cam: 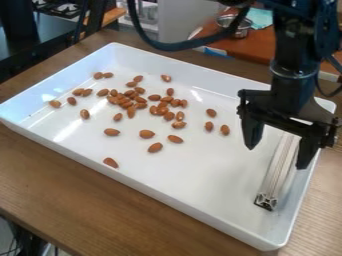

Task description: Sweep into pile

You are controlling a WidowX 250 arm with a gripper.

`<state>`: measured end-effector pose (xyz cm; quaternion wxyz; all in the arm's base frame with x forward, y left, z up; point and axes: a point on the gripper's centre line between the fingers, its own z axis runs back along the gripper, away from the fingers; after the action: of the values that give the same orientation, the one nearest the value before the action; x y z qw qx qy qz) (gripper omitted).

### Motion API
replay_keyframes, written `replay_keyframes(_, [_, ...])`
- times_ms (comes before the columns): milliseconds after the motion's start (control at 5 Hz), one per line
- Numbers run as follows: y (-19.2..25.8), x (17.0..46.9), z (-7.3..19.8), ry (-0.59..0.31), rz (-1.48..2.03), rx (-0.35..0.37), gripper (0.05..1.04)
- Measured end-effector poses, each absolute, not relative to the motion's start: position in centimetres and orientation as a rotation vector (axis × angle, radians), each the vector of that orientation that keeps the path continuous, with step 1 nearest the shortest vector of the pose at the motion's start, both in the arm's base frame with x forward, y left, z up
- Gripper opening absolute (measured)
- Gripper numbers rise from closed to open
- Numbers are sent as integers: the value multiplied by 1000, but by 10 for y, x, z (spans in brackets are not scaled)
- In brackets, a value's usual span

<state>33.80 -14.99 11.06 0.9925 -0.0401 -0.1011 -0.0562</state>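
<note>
- I have my pincer (276,158) over one short end of the white tray (207,175), its fingers spread wide and gripping nothing.
- Under it a pale metal bar (275,172) lies on the tray floor, roughly along that short wall; I take it for my sweeping tool, parked there to leave the nuts room.
- The fingers hang to either side of the bar, I judge so that they can close across its narrow width; whether a tip touches it, I can't quite make out from here.
- The almonds (125,100) lie mostly toward the tray's other short end: a loose cluster in the middle of them, with strays around it, one close to the tray's near long wall.
- The tray sits on the wooden counter (67,200), its raised walls likely meant to stop nuts rolling off.
- Next I should lower, grip the bar squarely, then push the strays inward; a skewed hold could let nuts slip past.
</note>
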Motion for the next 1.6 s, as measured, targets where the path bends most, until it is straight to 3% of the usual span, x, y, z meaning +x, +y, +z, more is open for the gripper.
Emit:
replay_keyframes(400, [-153,336,88,-142,-73,-50,945])
replay_keyframes(800, [-159,335,88,-150,-132,-55,394])
replay_keyframes(1000, [-156,336,88,-151,-173,-61,367])
replay_keyframes(1600, [-107,351,92,-151,-175,-191,367])
